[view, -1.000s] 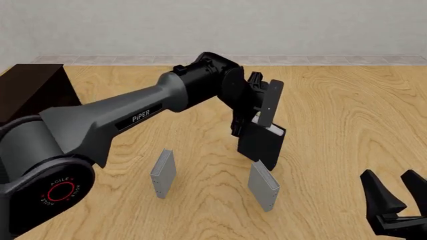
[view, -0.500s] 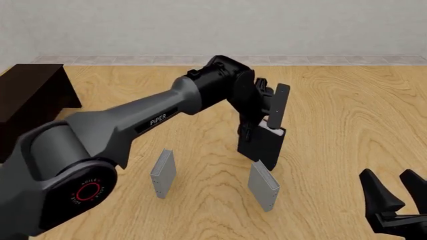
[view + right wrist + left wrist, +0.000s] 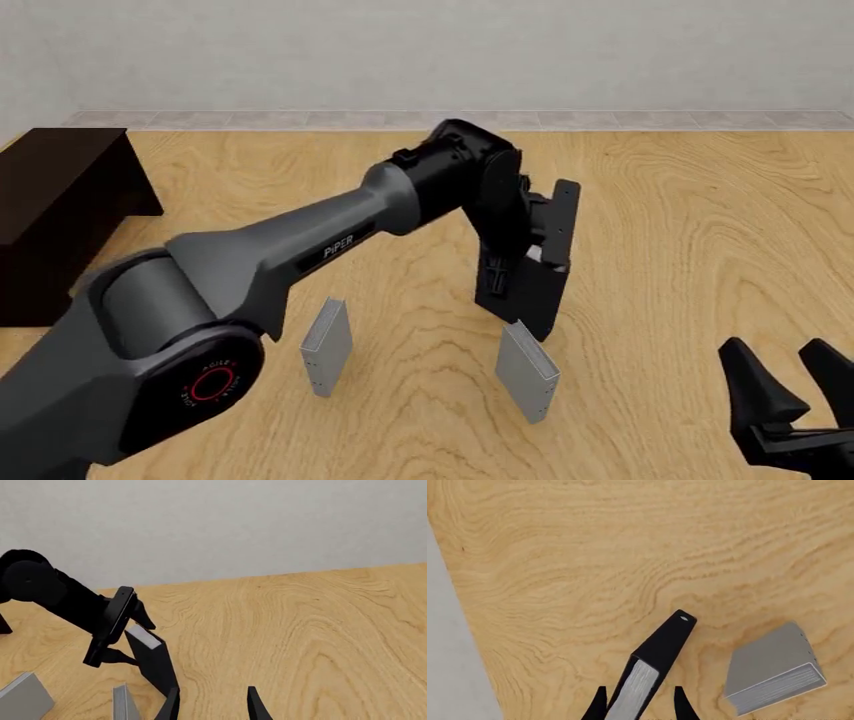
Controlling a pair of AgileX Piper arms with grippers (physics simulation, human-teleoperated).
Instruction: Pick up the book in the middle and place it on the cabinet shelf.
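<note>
The black book [image 3: 537, 300] stands upright on the wooden table, near two thin grey books. My left gripper [image 3: 521, 265] has come down over its top edge. In the left wrist view the white page edges of the book [image 3: 634, 690] lie between my open left gripper [image 3: 639, 706], with a small gap on one side. From the right wrist view the book [image 3: 155, 665] shows below the left arm. My right gripper [image 3: 801, 385] stands open and empty near the front right corner. The dark cabinet shelf [image 3: 60, 210] is at the far left.
One grey book [image 3: 327, 345] stands left of the black one, another grey book [image 3: 527, 372] just in front of it, close to the left gripper. That nearer grey book [image 3: 774, 667] also shows in the left wrist view. A pale wall runs behind the table.
The left arm has shifted right and lowered, and its gripper has turned more upright over the black book. The book and the right gripper have not moved.
</note>
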